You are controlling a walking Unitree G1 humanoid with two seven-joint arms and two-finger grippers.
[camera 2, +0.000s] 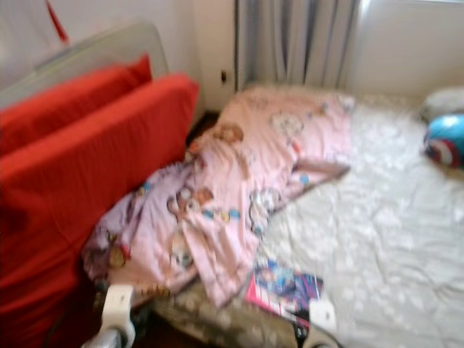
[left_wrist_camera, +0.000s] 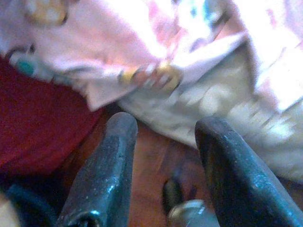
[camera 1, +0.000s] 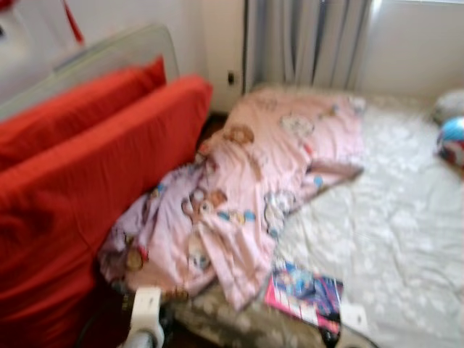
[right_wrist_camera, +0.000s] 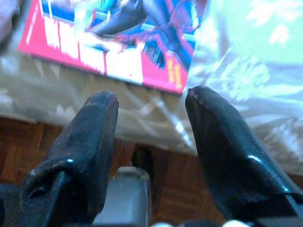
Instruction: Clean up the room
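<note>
a flat pink-and-blue picture book is seen on the white bedspread just ahead of the right gripper, its fingers released and empty.

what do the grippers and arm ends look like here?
Each gripper has two long black fingers, glossy and slightly textured, rounded at the tips: left gripper, right gripper. In the eye views the arm ends show as white blocky housings, the left arm on a silver-grey tube, the right arm with dark parts below.
</note>
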